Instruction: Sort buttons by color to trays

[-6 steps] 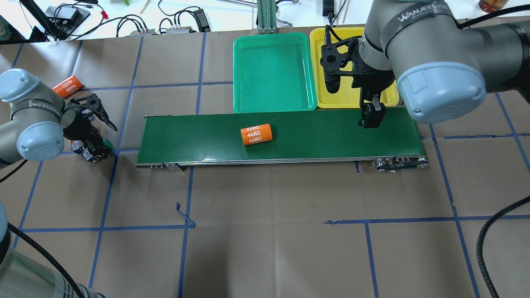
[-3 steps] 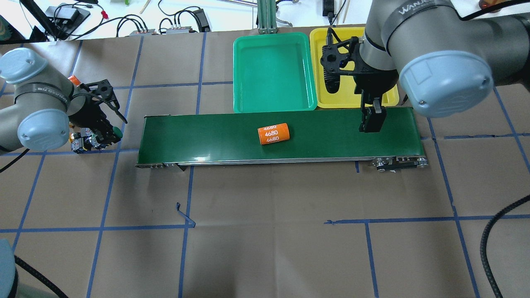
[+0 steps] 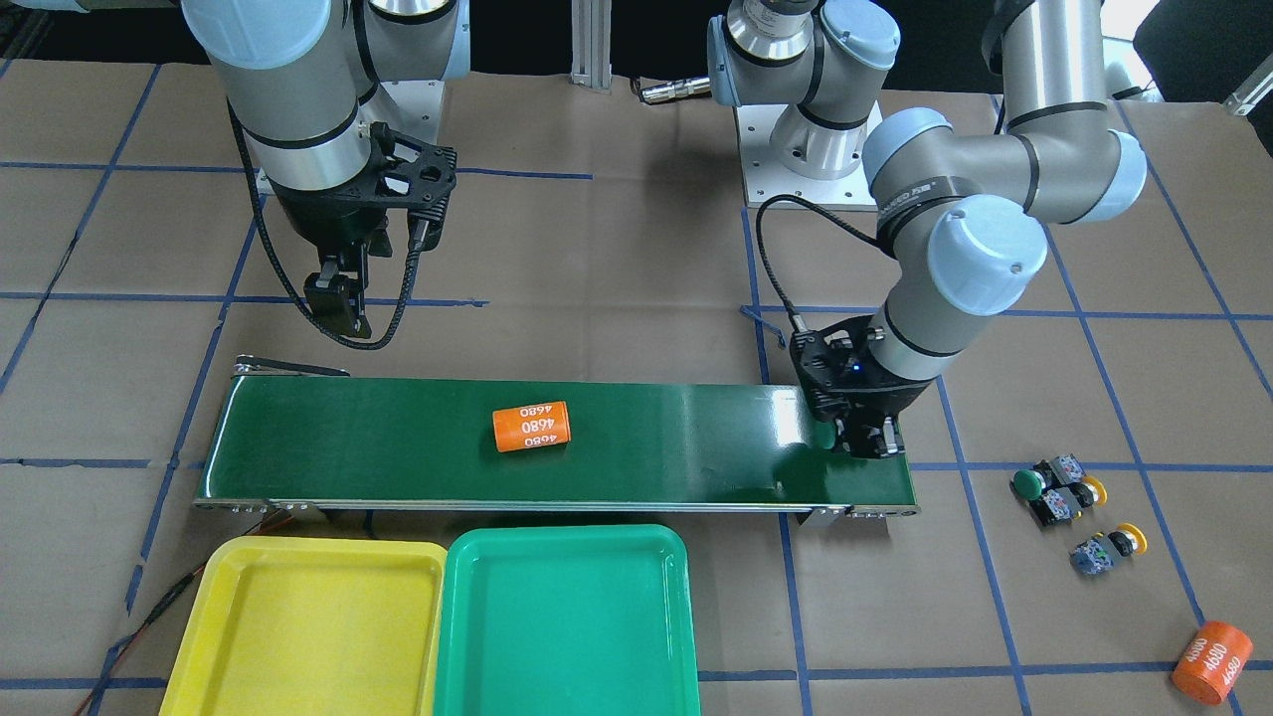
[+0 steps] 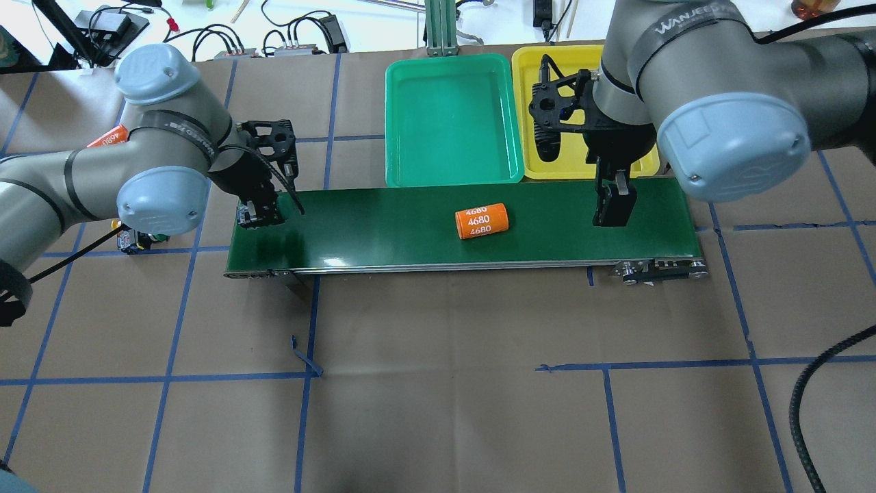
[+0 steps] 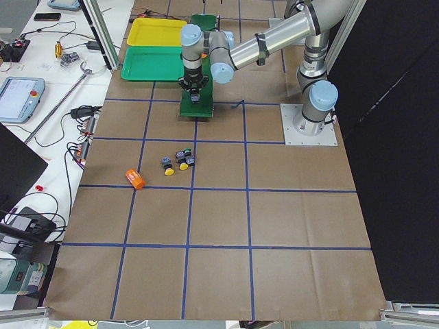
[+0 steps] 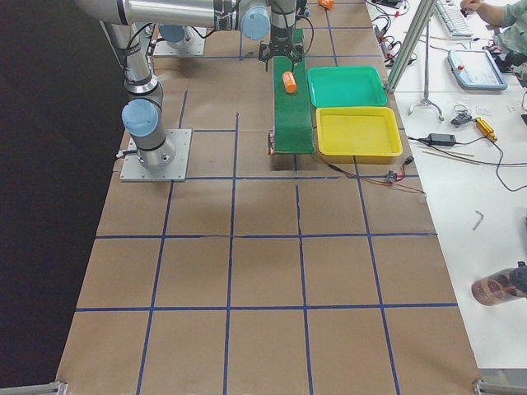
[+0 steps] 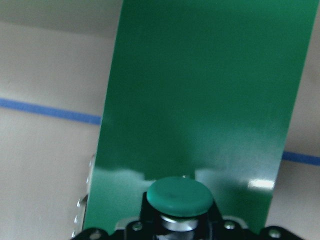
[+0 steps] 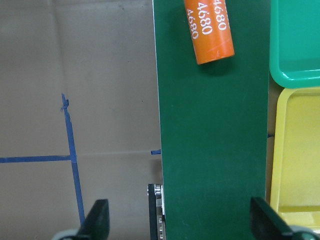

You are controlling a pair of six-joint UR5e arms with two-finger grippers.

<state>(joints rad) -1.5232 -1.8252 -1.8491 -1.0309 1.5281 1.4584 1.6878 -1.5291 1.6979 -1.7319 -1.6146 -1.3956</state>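
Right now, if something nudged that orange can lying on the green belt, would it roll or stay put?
Probably roll: the orange can lies on its round side on the flat, glossy belt. It looks rigid, so it likely keeps its shape when gripped.

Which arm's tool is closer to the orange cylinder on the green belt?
Right. The right tool hangs over the belt near the yellow tray; the left tool is at the belt's opposite end, farther from the cylinder.
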